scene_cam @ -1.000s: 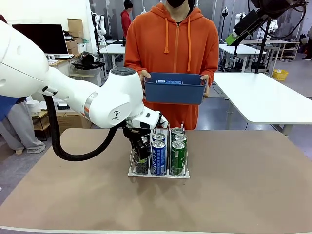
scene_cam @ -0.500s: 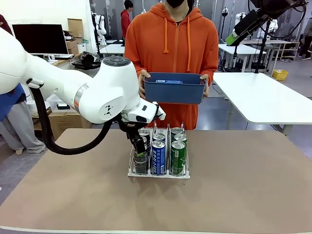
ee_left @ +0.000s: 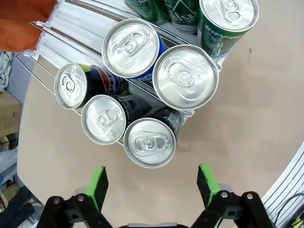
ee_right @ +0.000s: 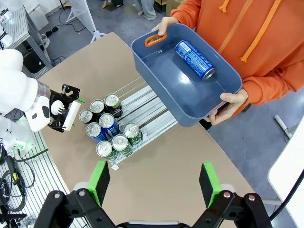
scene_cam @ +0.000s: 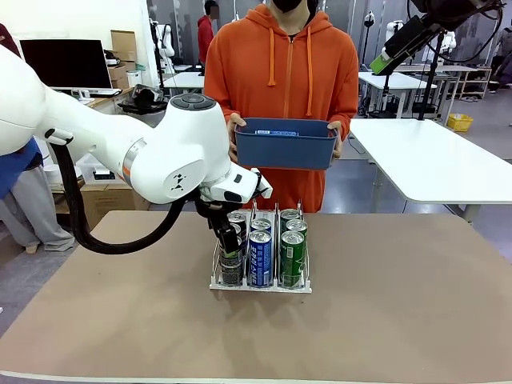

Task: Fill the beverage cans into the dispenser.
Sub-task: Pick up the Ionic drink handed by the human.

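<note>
1. Front view: the left gripper [scene_cam: 227, 240] hangs at the left lane of the dispenser [scene_cam: 261, 286], just over the nearest dark can [scene_cam: 232, 270].
2. Left wrist view: the left gripper's green pads [ee_left: 98, 184] stand spread wide with nothing between them. That dark can [ee_left: 149, 142] lies just beyond them.
3. The dispenser sits mid-table. Its beverage cans [ee_right: 108, 126] stand upright in three lanes: dark on the left, blue [scene_cam: 260, 258] in the middle, green [scene_cam: 292, 258] on the right.
4. The right gripper [ee_right: 153, 184] is high above the table, its fingers spread and empty.
5. A person at the far side holds a blue bin [ee_right: 187, 118] in both hands [ee_right: 229, 105]. One blue can [ee_right: 194, 59] lies on its side in it.
</note>
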Tool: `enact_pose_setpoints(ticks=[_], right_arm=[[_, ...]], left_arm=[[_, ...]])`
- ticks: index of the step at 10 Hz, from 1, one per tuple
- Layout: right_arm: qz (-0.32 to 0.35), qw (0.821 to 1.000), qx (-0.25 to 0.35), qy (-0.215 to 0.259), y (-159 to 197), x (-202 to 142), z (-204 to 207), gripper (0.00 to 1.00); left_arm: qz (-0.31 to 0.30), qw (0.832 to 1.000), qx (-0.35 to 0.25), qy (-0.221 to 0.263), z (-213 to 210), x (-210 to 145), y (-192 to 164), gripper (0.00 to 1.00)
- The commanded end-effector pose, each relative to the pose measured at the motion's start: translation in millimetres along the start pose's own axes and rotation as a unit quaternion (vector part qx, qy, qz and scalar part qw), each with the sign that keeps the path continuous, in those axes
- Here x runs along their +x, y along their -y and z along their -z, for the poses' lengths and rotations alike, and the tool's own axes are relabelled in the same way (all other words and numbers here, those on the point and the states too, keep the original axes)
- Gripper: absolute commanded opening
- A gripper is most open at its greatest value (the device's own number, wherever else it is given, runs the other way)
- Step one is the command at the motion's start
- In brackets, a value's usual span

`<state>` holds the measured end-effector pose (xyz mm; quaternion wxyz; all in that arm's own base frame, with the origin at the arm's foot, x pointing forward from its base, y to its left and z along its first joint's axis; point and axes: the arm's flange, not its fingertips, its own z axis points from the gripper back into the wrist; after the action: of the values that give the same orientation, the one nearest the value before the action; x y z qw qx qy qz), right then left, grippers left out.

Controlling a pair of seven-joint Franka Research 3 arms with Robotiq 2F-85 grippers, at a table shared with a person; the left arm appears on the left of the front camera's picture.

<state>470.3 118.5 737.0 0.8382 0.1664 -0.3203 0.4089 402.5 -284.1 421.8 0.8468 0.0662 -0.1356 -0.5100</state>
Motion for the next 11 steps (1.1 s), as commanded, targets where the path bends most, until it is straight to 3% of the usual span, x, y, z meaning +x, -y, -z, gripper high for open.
enact_pose_setpoints(ticks=[1, 4, 5, 6, 7, 8, 11], right_arm=[[-0.001, 1.0, 0.0, -0.001, 0, 0, 0, 1.0], [-0.001, 1.0, 0.0, -0.001, 0, 0, 0, 1.0], [-0.001, 1.0, 0.0, -0.001, 0, 0, 0, 1.0], [-0.001, 1.0, 0.0, -0.001, 0, 0, 0, 1.0], [-0.001, 1.0, 0.0, -0.001, 0, 0, 0, 1.0], [-0.001, 1.0, 0.0, -0.001, 0, 0, 0, 1.0], [-0.001, 1.0, 0.0, -0.001, 0, 0, 0, 1.0]], left_arm=[[0.0, 1.0, -0.004, 0.003, -1, 0, -2, 1.0], [0.0, 1.0, 0.0, 0.0, 0, 0, 0, 1.0], [0.019, 1.0, -0.015, -0.016, -24, -10, -6, 1.0], [0.014, 0.999, 0.01, -0.03, -54, -16, -15, 1.0], [0.026, 1.0, 0.011, -0.006, -76, -21, -29, 1.0], [0.058, 0.997, -0.051, 0.03, -100, -32, -45, 1.0], [0.07, 0.989, -0.058, 0.113, -163, -59, -103, 1.0]])
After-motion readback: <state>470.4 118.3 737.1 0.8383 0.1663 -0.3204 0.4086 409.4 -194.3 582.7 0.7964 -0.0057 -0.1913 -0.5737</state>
